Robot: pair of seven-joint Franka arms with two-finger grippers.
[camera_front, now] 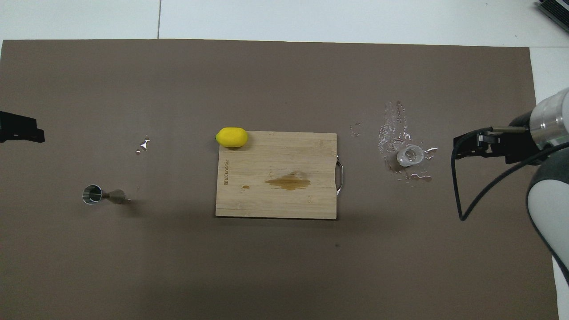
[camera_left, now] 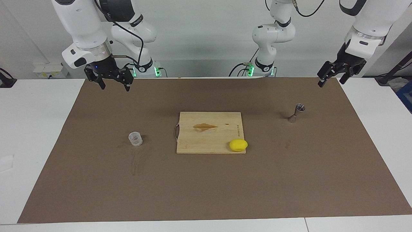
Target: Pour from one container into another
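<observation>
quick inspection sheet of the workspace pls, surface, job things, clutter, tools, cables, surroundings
surface: brown mat over a white table; wet splashes around the glass tumbler, small droplets toward the left arm's end.
job's things: glass tumbler upright toward the right arm's end; steel jigger upright toward the left arm's end; both untouched.
clutter: wooden cutting board mid-mat with a brown stain; lemon at the board's corner farther from the robots.
tools: right tool open, raised over the mat near the glass tumbler; left tool open, raised over the mat toward the left arm's end; both wait.
cables: black cable looping from the right arm.
surroundings: white wall, socket strip.
</observation>
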